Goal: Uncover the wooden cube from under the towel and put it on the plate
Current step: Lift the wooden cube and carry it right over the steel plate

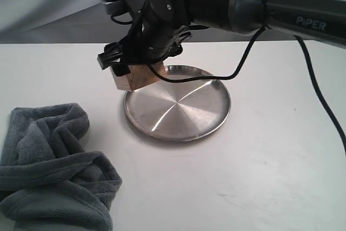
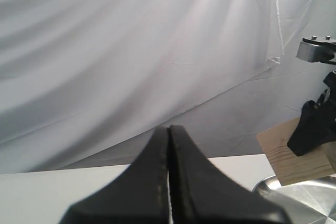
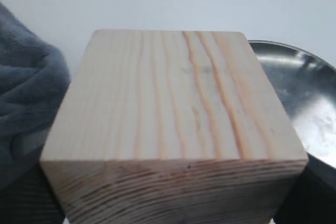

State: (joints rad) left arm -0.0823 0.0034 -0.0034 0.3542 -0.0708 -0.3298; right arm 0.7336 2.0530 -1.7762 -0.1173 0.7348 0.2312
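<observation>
Tan wooden cube (image 1: 141, 77), tilted, above rim of steel plate (image 1: 184, 117) (grey towel (image 1: 51, 160) bunched well apart)

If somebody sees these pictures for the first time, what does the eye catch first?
The light tan wooden cube, gripped by the black right gripper, is held tilted over the far-left rim of the round shiny steel plate. The crumpled slate-grey fleece towel lies in the exterior view's lower left.
</observation>
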